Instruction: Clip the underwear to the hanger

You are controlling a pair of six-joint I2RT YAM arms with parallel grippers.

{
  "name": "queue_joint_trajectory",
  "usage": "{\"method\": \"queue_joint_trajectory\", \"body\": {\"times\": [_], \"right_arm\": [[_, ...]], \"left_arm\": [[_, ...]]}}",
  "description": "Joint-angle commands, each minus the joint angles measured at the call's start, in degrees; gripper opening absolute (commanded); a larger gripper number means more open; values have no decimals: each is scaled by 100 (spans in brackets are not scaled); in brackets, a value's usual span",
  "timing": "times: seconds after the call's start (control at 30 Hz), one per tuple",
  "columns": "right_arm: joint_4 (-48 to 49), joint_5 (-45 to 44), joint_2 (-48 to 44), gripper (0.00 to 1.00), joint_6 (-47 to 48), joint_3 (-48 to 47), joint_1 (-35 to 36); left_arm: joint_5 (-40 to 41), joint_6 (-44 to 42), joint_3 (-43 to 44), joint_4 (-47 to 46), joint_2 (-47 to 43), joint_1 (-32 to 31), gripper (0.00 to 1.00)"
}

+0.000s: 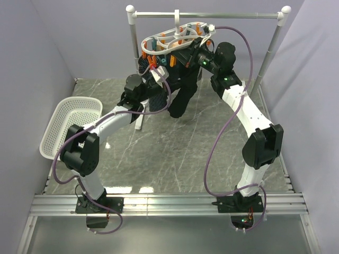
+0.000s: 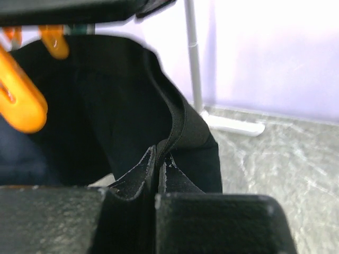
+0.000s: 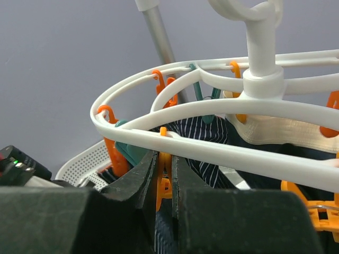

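The white oval hanger hangs by its hook from the rail, with orange and teal pegs under its loops. The black underwear droops below it, its lower end near the table. My left gripper is shut on the underwear's waistband edge, the cloth pinched between the fingertips. An orange peg hangs just left of it. My right gripper is at the hanger's right side, shut on an orange peg under the white rim.
A dark striped garment and a cream piece hang from other pegs. The silver rail stand spans the back, and its post rises behind the underwear. A white mesh basket sits at the table's left.
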State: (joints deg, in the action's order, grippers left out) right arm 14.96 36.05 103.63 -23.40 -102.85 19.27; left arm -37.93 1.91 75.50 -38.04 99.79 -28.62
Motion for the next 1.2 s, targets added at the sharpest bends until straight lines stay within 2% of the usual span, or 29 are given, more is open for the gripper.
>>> {"method": "queue_joint_trajectory", "body": {"times": [0.0,0.23,0.5,0.83,1.17], "right_arm": [[68,-125,-221,0,116,-192,24],[148,24,-256,0,72,-139,24],[551,455,-230,0,-7,28,-37],[727,543,-212,0,-165,63,-81],[964,754,-203,0,-86,221,-72]], "left_arm": [[286,-402,271,700,-118,15,0],[330,-614,623,922,-12,137,0],[-205,-666,1317,1238,243,427,0],[-250,-815,1537,1492,357,463,0],[-285,-341,1924,1581,463,542,0]]}}
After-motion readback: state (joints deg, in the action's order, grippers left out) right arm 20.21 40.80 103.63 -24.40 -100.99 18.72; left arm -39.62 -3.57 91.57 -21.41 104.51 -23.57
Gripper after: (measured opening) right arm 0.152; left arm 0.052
